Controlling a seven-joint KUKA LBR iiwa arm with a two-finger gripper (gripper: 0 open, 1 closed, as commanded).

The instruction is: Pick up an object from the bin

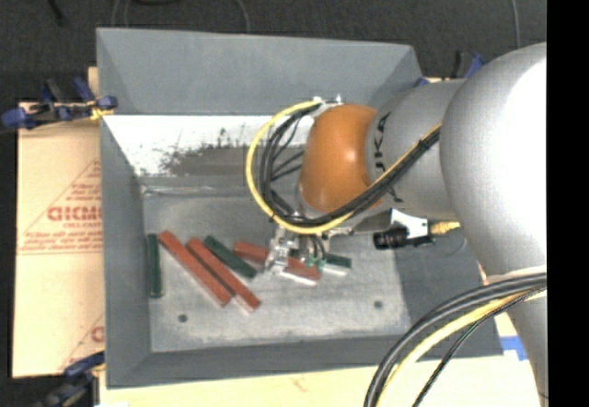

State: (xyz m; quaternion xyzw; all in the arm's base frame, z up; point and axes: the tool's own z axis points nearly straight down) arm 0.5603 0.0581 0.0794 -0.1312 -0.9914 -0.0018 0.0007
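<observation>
In the camera view, the grey bin (248, 74) fills the middle of the frame. The arm comes in from the right, with its round orange cover (336, 161) and black and yellow cables (260, 166) looped beside it.

The tool (294, 261) is down low on the bin floor, just below the middle of the frame. It sits right at a small red-brown block (302, 264). A short dark green piece (333, 261) lies just to the right of the tool, touching it or very near.

More sticks lie to the left. Two long red-brown bars (210, 273) lie side by side on a slant. A dark green stick (228, 258) lies by them, and a small red piece (249, 251) is near the tool. Another dark green stick (154, 264) lies apart at the far left of the floor.

I think the job is about in the middle. The tool has reached the pile, but nothing is lifted up yet. The small red-brown block looks to be down on the floor. Grabbing it well and lifting it out are left to do.

Some things are hard to see. The orange cover and the cables hide the top of the tool. I cannot tell if the tool is released or clenched. I also cannot tell if it truly has the block.
</observation>
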